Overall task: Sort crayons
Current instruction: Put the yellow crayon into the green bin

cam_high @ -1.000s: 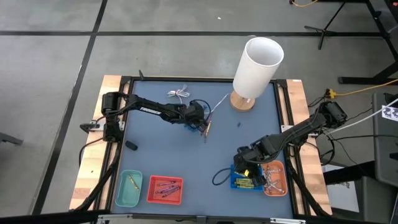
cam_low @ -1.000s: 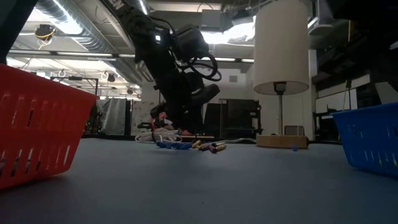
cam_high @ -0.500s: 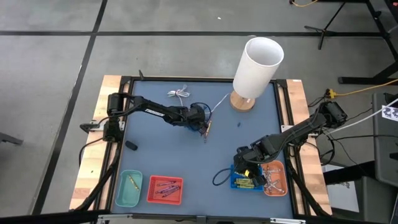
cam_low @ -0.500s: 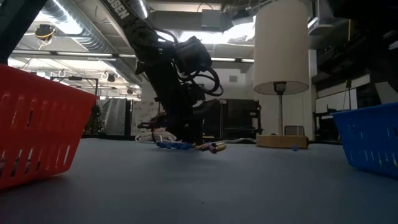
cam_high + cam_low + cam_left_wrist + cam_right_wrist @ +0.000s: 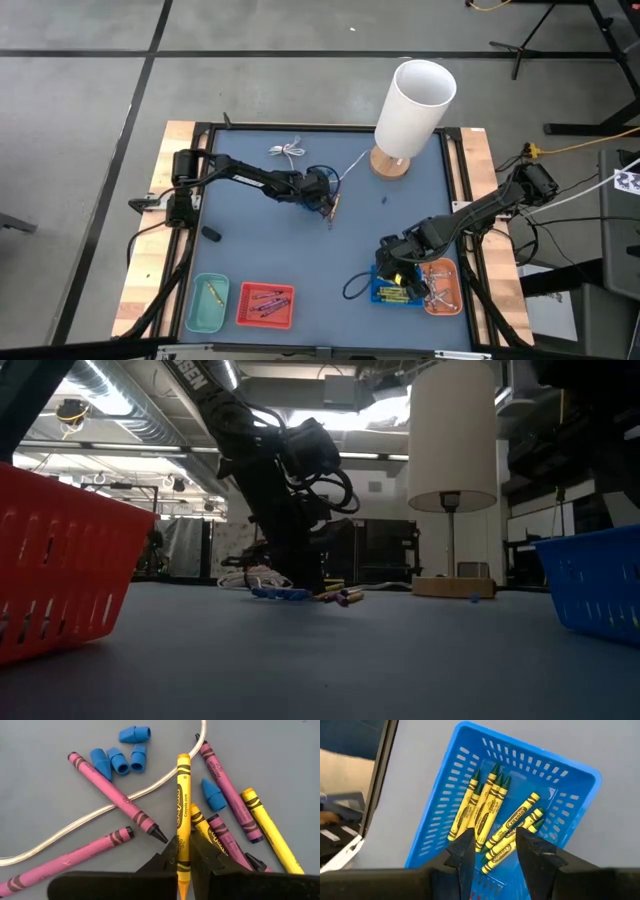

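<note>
Yellow is what your left claw (image 5: 183, 851) has closed on: a single yellow crayon (image 5: 183, 810), pinched between the two dark fingers near its lower end, its length running straight out ahead of the claw. Take the white lamp (image 5: 413, 112) at the far side of the bench (image 5: 290, 250) as your landmark: this claw (image 5: 327, 203) sits just to the lamp's left, a little nearer the front edge than the lamp's wooden base (image 5: 389, 163). Around the held crayon lie the loose crayons (image 5: 120, 800), several purple ones and two more yellow, scattered on the grey-blue surface among small chunky blue bits (image 5: 116, 758) and a curve of clear cable (image 5: 95, 815). The purple crayon (image 5: 227, 790) beside the lone blue bit lies just apart from the held one.

Your right claw (image 5: 492, 852) stands open, fingers well apart, hovering over the blue basket (image 5: 460, 785), which holds a heap of yellow crayons (image 5: 490, 822). That basket (image 5: 395, 290) is toward the front edge from the lamp, with an orange tray (image 5: 445, 290) touching its right side. Far to the lamp's left, at the front, sit a red basket (image 5: 265, 305) and a teal tray (image 5: 207, 303).
</note>
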Robot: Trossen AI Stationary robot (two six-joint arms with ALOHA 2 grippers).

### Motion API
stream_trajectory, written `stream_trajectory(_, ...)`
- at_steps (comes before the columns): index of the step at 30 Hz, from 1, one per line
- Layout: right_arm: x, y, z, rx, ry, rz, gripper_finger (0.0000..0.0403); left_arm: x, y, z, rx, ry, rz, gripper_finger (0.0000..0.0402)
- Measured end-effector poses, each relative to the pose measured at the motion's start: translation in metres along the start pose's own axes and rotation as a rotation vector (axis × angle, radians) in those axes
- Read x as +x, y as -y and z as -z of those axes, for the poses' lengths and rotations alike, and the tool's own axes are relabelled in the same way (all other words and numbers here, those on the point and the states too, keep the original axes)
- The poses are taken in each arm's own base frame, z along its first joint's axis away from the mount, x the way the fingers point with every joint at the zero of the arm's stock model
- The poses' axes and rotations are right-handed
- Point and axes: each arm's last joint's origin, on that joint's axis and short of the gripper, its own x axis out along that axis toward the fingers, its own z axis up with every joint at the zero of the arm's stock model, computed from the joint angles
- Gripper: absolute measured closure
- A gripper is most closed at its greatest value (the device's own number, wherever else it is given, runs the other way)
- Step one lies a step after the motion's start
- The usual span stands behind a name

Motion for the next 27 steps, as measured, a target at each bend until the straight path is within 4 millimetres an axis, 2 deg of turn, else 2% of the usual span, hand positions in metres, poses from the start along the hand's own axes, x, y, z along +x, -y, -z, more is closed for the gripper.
stream_trajectory(6,-0.013,-0.004,-0.013,-0.135,0.06,0.053,0.0262,-0.014,0.0,-0.006,0.028,-0.02,0.047,0.0395)
stream_trajectory(12,-0.027,0.003,-0.027,-0.324,0.123,0.238,0.0262,-0.058,0.0,-0.013,0.064,-0.093,0.148,0.0399)
stream_trajectory(18,-0.038,0.041,-0.037,-0.356,0.194,0.3,0.0262,-0.132,0.004,0.002,0.152,-0.252,0.278,0.0397)
stream_trajectory(24,-0.044,0.091,-0.047,-0.361,0.275,0.342,0.0262,-0.213,0.006,0.041,0.212,-0.376,0.325,0.0396)
stream_trajectory(27,-0.041,0.115,-0.049,-0.341,0.301,0.324,0.0262,-0.244,0.008,0.065,0.178,-0.434,0.331,0.0396)
